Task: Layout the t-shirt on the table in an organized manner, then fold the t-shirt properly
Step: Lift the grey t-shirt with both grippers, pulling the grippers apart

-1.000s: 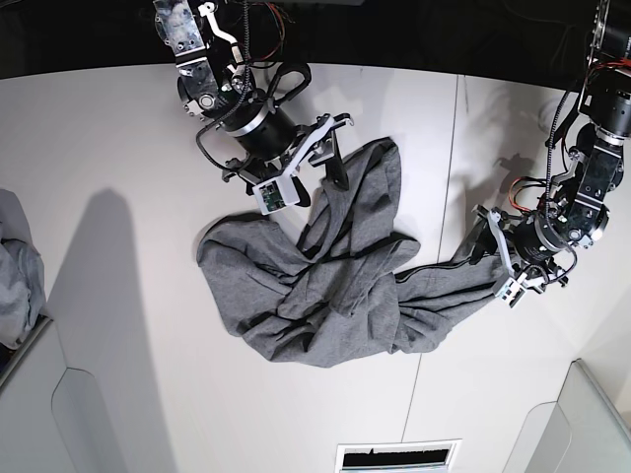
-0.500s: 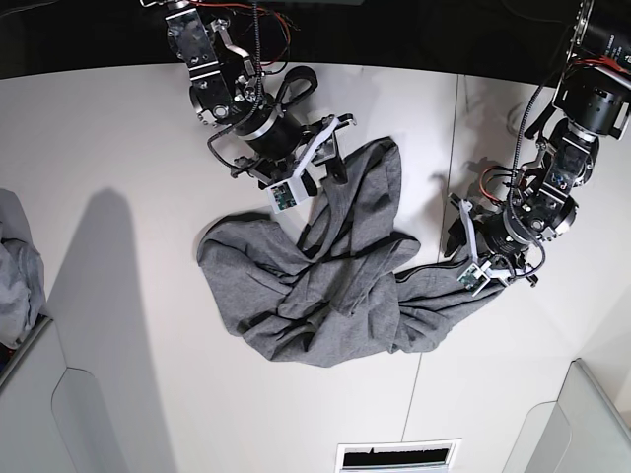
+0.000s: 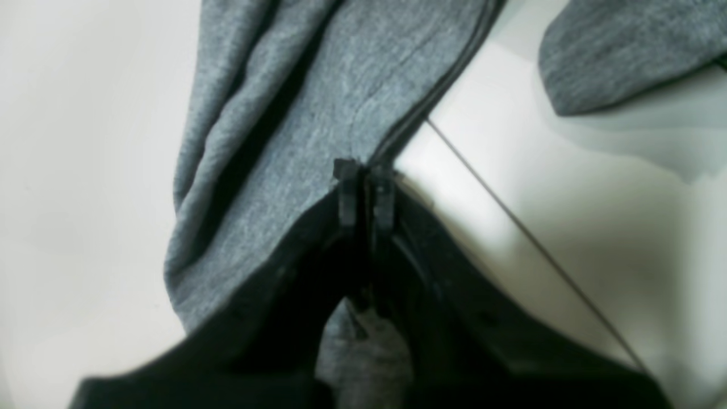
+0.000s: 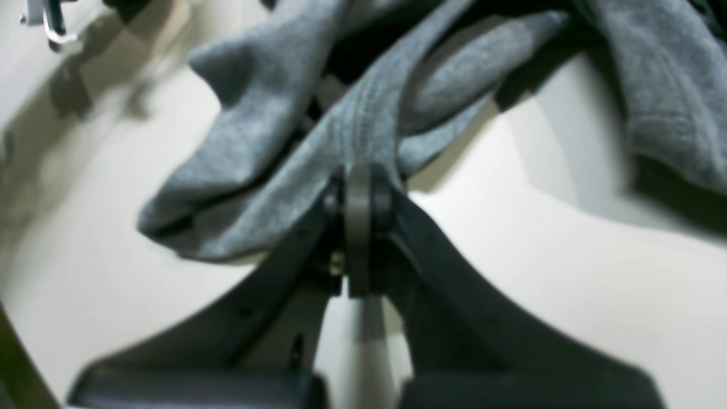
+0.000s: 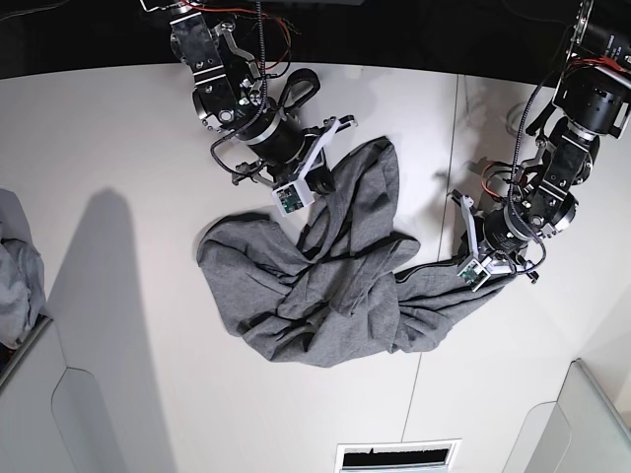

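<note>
In the left wrist view, the left end effector (image 3: 363, 190) has its two dark, ribbed fingers pressed together on the dark-seamed edge of the t-shirt (image 3: 318, 113), a heathered grey knit lying in long soft folds on the smooth white counter (image 3: 85, 170); a thin dark seam line (image 3: 528, 238) crosses the counter just beside the shirt's edge. In the right wrist view, the right end effector (image 4: 358, 196) is closed tight on a stitched hem of the t-shirt (image 4: 295, 153), whose cloth bunches up in rounded humps off the glossy counter (image 4: 511, 244). In the base view, the t-shirt (image 5: 325, 286) is a crumpled, twisted heap near the middle of the counter (image 5: 118, 148); the right end effector (image 5: 325, 169) pinches its upper edge and the left end effector (image 5: 471, 254) its right-hand tail.
</note>
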Controlling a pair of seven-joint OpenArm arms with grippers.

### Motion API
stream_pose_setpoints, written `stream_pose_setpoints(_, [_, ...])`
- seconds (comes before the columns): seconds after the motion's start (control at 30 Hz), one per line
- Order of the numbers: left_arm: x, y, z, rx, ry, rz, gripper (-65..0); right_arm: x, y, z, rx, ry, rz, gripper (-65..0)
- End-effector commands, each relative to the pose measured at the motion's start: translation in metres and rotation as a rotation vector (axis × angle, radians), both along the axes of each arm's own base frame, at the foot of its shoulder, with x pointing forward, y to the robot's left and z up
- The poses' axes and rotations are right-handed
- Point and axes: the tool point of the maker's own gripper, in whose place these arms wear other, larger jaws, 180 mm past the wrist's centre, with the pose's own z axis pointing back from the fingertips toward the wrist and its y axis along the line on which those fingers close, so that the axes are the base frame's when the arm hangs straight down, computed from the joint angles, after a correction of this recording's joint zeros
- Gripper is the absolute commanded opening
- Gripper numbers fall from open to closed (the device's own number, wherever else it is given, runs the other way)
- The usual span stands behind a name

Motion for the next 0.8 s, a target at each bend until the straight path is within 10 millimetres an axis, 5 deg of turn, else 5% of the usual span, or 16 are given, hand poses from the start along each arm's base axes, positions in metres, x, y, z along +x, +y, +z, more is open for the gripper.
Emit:
stream_pose_setpoints(0.0, [0.013, 0.008, 0.014, 0.012, -0.04, 0.009, -65.0, 0.012, 0.004, 0.014, 0.02, -0.053, -0.001, -65.0])
stream_pose_setpoints(0.3, [0.042, 0.048, 0.084, 0.14, -0.231, 0.063, -65.0, 0.041, -0.021, 0.055, -0.01, -0.188, -0.037, -65.0])
stream_pose_setpoints(0.63, [0.044, 0.08, 0.155, 0.232, -0.341, 0.008, -65.0, 0.067, -0.139, 0.077, -0.137, -0.23, -0.171, -65.0])
stream_pose_setpoints(0.77, [0.038, 0.07, 0.152, 0.214, -0.305, -0.025, -65.0, 0.055, -0.121, 0.087, 0.048, -0.19, -0.063, -65.0])
